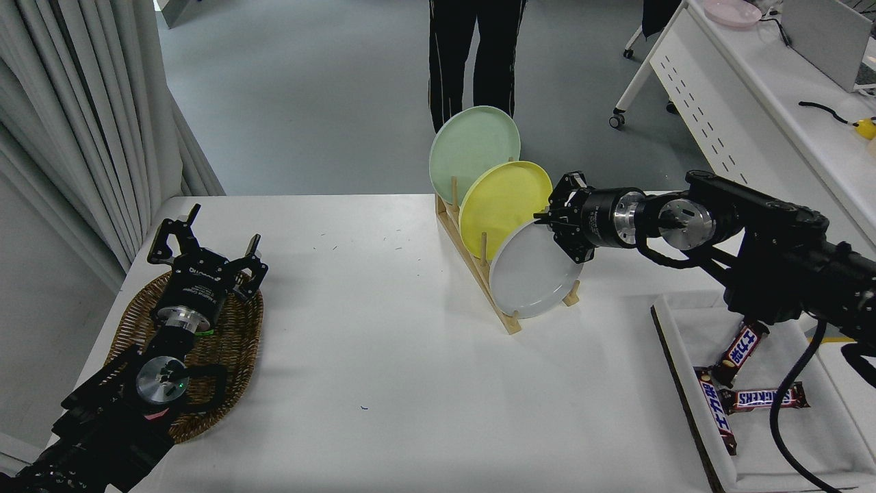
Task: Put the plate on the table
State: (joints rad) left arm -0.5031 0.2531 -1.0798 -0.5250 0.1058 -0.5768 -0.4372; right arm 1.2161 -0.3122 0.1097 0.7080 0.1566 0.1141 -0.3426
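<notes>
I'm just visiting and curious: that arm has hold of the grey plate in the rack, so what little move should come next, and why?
Probably a short lift up and toward the robot. The right tool looks shut on the grey plate's upper rim, but the plate's lower edge sits between the wooden rack's pegs, so it must clear them before being laid on the table.

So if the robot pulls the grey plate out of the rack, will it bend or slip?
The grey plate looks rigid, so it probably won't bend. Its smooth surface and thin rim might slip in the right gripper, which grips only the top edge. Round and upright in the wooden rack, it could roll if freed.
</notes>
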